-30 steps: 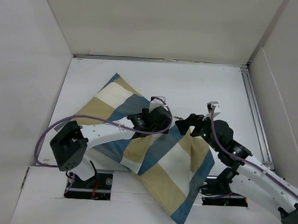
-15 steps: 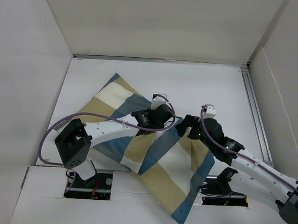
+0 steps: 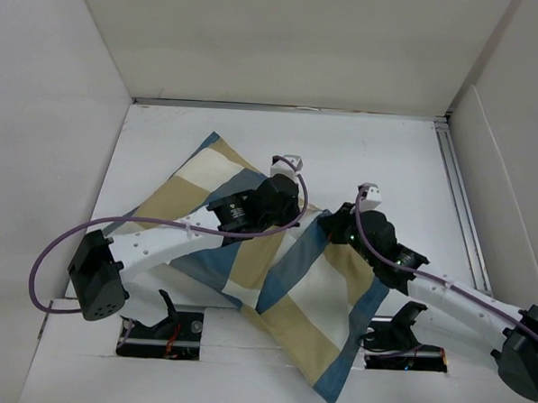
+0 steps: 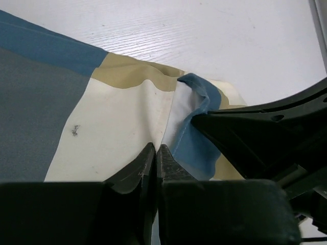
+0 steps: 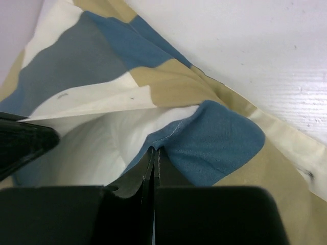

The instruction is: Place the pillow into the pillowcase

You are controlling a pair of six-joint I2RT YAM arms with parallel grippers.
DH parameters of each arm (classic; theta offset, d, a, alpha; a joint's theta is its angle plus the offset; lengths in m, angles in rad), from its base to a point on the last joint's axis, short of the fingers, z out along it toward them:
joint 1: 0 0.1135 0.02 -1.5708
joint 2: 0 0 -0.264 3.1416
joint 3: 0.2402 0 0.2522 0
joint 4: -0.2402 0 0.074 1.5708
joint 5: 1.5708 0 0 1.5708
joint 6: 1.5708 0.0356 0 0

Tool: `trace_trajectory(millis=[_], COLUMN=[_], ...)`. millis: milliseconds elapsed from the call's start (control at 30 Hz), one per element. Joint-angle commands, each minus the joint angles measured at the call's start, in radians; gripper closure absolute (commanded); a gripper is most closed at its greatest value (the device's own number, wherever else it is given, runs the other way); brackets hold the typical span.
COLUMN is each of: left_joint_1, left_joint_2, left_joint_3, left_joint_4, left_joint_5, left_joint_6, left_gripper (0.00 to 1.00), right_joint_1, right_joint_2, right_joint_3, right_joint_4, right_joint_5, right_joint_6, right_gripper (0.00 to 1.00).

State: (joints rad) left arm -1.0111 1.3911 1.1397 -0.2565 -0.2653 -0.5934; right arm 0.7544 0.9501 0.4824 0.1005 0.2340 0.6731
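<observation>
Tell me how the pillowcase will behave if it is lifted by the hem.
Probably floppy: the pillowcase already folds and wrinkles at its opening, so it should sag from any pinch. Likely thin: the left pincer and right pincer shut almost fully on its hem. The white bulk inside, probably the pillow, may add weight.

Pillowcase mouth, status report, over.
Both shut: left gripper on pillowcase cream edge, right gripper on blue hem. White of pillow showing inside the mouth. Nothing else in the way.
</observation>
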Motion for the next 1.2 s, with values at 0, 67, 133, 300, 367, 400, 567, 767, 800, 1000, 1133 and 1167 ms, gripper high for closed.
trace_trajectory(millis=[0,67,133,300,367,400,567,767,800,1000,1133,1167], left_joint_1=[-0.001,-0.001,-0.001,-0.001,-0.001,-0.001,-0.001,-0.001,-0.001,-0.001,-0.001,-0.001], left_joint_2=[-0.05,-0.05,-0.06,-0.06,-0.06,-0.06,-0.141,-0.142,-0.142,-0.207,-0.257,-0.257], left_joint_3=[0.02,0.038,0.048,0.084,0.098,0.098,0.107,0.153,0.141,0.009,-0.031,-0.031], left_joint_4=[0.111,0.111,0.111,0.123,0.123,0.123,0.172,0.172,0.172,0.207,0.116,0.088], left_joint_5=[0.103,0.103,0.103,0.078,0.037,0.026,0.007,0.112,0.141,0.176,0.103,0.071], left_joint_6=[0.015,0.015,0.015,-0.025,-0.048,-0.058,-0.088,-0.068,-0.068,-0.089,-0.1,-0.1], left_gripper=[1.0,1.0,1.0,1.0,1.0,1.0,1.0,1.0,1.0,1.0,1.0,0.94], right_joint_1=[0.023,0.023,0.023,0.083,0.164,0.195,0.284,0.295,0.295,0.295,0.295,0.295], right_joint_2=[-0.033,0.011,0.041,0.125,0.148,0.148,0.245,0.202,0.193,0.224,0.055,0.021], right_joint_3=[0.077,0.114,0.127,0.104,0.104,0.114,0.073,0.031,0.054,0.179,0.084,0.07], right_joint_4=[0.127,0.127,0.127,0.322,0.366,0.376,0.523,0.583,0.5,0.137,0.15,0.15], right_joint_5=[-0.057,-0.082,-0.102,-0.309,-0.346,-0.323,-0.268,-0.135,-0.074,0.251,0.17,0.13], right_joint_6=[-0.038,-0.05,-0.05,0.009,0.019,0.019,0.043,0.062,0.05,0.036,0.017,0.008], right_gripper=[1.0,1.0,1.0,1.0,1.0,1.0,1.0,1.0,1.0,0.56,0.0,0.0])
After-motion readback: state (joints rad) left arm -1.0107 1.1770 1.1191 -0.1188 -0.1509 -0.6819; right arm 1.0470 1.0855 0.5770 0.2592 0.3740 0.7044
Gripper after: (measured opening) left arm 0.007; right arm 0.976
